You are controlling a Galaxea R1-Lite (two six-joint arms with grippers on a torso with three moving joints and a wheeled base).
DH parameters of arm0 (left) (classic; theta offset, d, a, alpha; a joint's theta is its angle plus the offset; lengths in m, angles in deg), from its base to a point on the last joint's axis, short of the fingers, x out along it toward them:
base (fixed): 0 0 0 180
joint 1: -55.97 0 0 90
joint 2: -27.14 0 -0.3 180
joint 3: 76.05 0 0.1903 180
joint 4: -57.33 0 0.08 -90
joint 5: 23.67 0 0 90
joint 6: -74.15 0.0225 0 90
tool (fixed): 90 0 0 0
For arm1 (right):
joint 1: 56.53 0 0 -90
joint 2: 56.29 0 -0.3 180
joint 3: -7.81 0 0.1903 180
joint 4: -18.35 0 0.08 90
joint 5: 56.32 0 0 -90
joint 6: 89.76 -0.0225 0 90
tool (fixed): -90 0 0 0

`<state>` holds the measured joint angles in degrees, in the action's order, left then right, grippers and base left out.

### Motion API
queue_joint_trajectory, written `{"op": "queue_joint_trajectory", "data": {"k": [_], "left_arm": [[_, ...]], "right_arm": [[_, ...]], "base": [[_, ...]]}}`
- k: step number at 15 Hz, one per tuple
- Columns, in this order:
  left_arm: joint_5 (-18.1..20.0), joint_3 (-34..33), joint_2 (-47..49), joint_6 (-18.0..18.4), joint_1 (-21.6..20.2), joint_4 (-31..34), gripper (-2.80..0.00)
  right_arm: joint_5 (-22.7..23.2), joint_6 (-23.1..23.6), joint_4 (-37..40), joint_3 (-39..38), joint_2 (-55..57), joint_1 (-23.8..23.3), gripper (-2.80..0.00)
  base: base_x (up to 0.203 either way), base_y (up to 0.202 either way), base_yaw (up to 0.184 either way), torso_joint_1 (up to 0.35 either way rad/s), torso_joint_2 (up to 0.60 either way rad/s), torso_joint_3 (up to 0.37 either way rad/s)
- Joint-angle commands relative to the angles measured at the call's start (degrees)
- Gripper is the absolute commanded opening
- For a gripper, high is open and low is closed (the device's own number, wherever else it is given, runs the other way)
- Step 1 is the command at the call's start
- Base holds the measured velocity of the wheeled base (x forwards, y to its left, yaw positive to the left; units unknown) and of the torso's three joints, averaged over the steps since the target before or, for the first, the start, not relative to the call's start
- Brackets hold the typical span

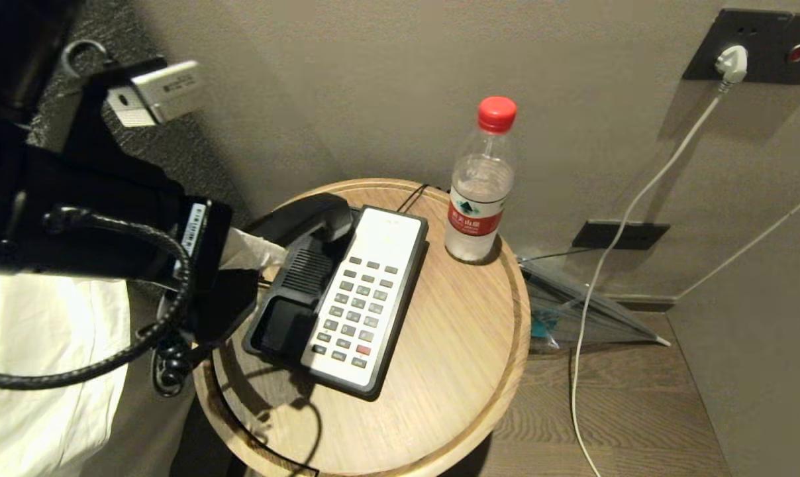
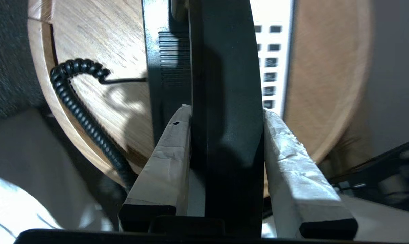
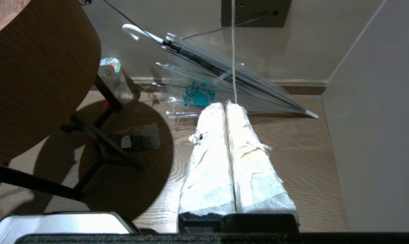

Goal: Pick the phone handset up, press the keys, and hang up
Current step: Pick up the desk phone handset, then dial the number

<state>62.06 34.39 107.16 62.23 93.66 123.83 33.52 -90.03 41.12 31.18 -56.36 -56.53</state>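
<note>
Left gripper [image 2: 226, 115] clamped on handset [image 2: 224, 84], lifted clear of phone base [image 1: 347, 298] at table's [image 1: 453, 397] 9 o'clock edge; risk: coiled cord [image 2: 86, 118] could drag base or twist handset loose.

The robot's left arm [image 1: 75, 212] is bulky and matte black, with a thick braided black cable [image 1: 142, 331] looping beneath it, a white printed label strip near the wrist, and a silver box-shaped camera [image 1: 155, 93] bracketed on top. Both grippers have long tapering fingers [image 3: 208, 162] wrapped in wrinkled white tape, on black bases.
</note>
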Motion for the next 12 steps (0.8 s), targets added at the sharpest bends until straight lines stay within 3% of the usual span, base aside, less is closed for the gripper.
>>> {"op": "queue_joint_trajectory", "data": {"k": [1,6,8,12], "left_arm": [[-0.1,0.0,-3.8,-2.5,0.5,-0.2,-2.8],[1.3,-0.7,-10.1,-12.5,0.6,-7.1,-2.8],[3.8,-1.9,-13.6,-19.7,0.7,-7.8,-2.8],[7.0,-7.8,-23.0,-26.8,0.6,-8.2,-2.8]], "right_arm": [[0.0,0.0,0.0,-0.1,-0.4,0.0,-2.8],[0.0,0.0,0.0,-0.1,-0.4,0.0,-2.8],[0.0,0.0,0.0,-0.1,-0.4,0.0,-2.8],[0.0,0.0,0.0,-0.1,-0.4,0.0,-2.8]], "base": [[0.0,0.0,0.0,0.0,0.0,0.0],[0.0,0.0,0.0,0.0,0.0,0.0],[0.0,0.0,0.0,0.0,0.0,0.0],[0.0,0.0,0.0,0.0,0.0,0.0]]}}
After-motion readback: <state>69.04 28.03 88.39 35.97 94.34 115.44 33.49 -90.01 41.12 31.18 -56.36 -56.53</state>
